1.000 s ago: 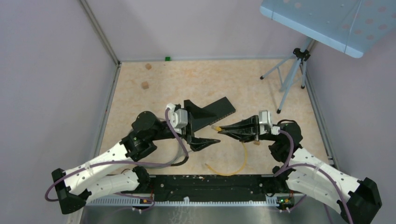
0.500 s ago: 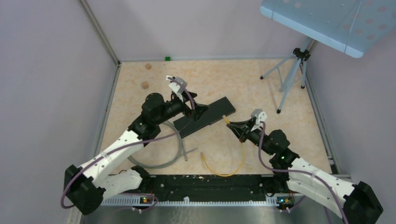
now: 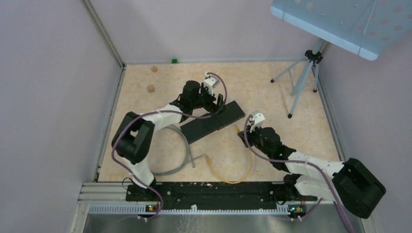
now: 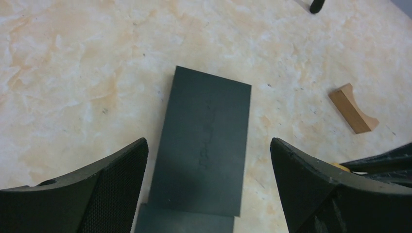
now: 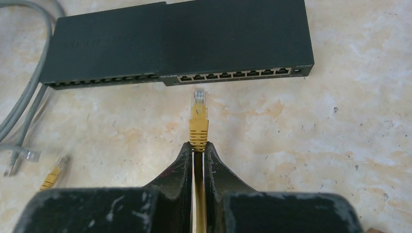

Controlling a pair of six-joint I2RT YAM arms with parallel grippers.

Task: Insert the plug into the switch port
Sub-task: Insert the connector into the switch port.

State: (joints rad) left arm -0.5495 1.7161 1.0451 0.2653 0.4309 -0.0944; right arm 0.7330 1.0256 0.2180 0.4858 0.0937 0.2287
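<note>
The long black switch (image 3: 214, 121) lies slanted mid-table, in two sections, its port row (image 5: 233, 75) facing my right gripper. That gripper (image 5: 198, 145) is shut on the yellow boot of the cable. The clear plug (image 5: 199, 97) sticks out ahead of it, a short gap from the ports. From above, the right gripper (image 3: 241, 132) sits low beside the switch's near edge. My left gripper (image 4: 209, 143) hangs wide open over the switch's top (image 4: 209, 121) near its far end, with a finger (image 4: 111, 184) either side. The left gripper (image 3: 217, 101) holds nothing.
The yellow cable (image 3: 235, 172) loops back toward the bases, its other plug (image 5: 52, 175) lying loose. A grey cable (image 3: 180, 155) curls left of the switch. Small wooden blocks (image 3: 151, 89) (image 4: 353, 108) lie about. A tripod (image 3: 301, 82) stands at the back right.
My left arm swung from near the table's centre out to the switch's far end and its jaws stayed wide open. My right gripper dropped low and turned, bringing the plug to face the ports.
</note>
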